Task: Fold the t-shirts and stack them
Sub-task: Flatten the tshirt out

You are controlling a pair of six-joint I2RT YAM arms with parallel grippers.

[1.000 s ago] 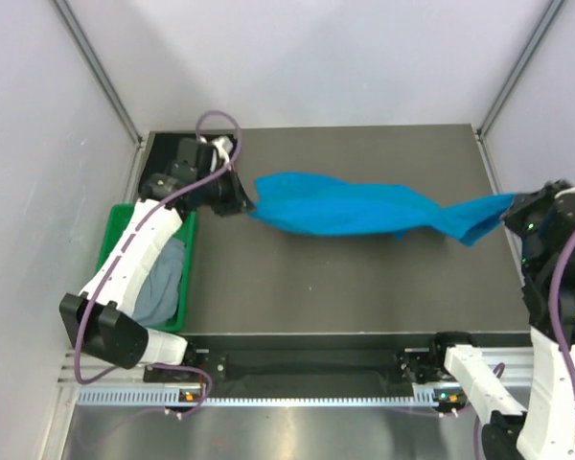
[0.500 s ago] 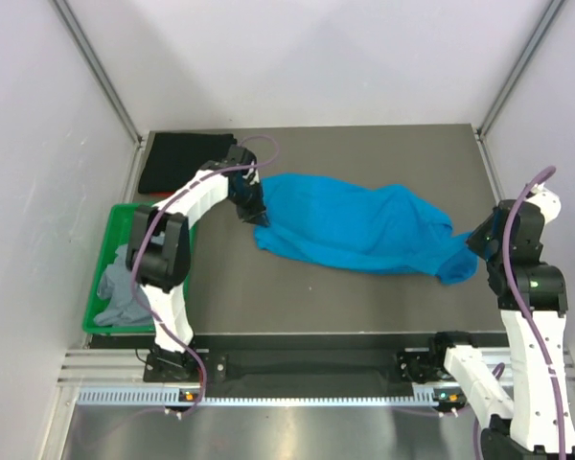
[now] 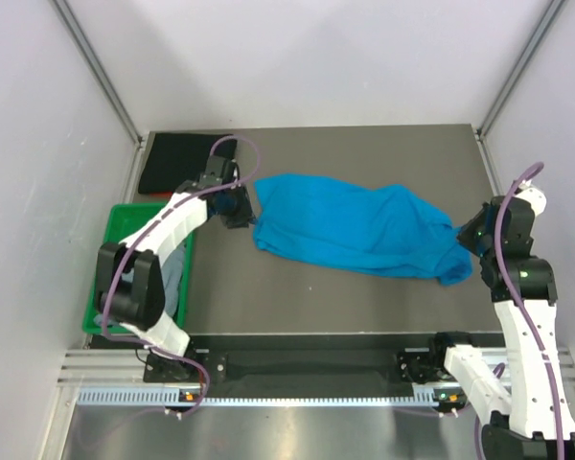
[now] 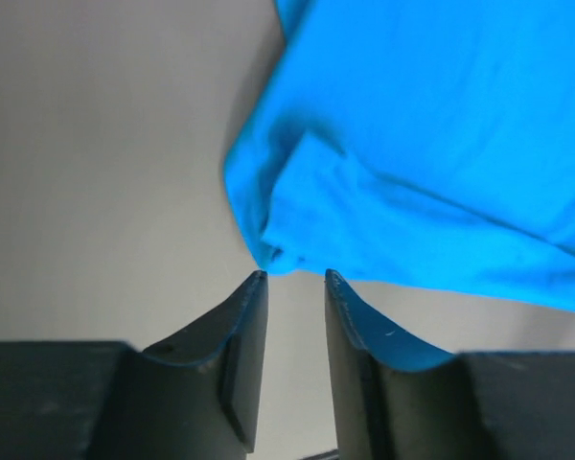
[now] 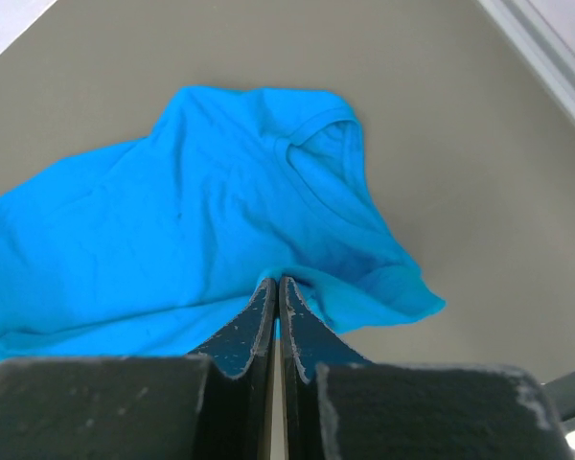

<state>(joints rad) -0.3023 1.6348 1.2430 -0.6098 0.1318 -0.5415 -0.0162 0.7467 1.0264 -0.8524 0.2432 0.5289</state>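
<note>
The bright blue t-shirt [image 3: 355, 228] lies crumpled across the middle of the dark table. My left gripper [image 3: 241, 213] stands open just off the shirt's left edge. In the left wrist view the cloth corner [image 4: 273, 251] lies just beyond the tips of that gripper [image 4: 294, 280], with nothing between the fingers. My right gripper [image 3: 470, 236] is shut on the shirt's right end; in the right wrist view blue cloth [image 5: 172, 220] is pinched at the tips of this gripper [image 5: 276, 284]. A folded black t-shirt [image 3: 177, 161] lies at the back left corner. A grey t-shirt [image 3: 172, 273] sits in the bin.
A green plastic bin [image 3: 108, 244] stands on the table at its left edge, under my left arm. The table's raised rim [image 3: 489, 163] and the white enclosure walls close in the sides and the back.
The blue t-shirt, stretched in the air between both grippers a second ago, now lies on the table. My left gripper has let go of its left corner and opened. The right gripper moved inward.
</note>
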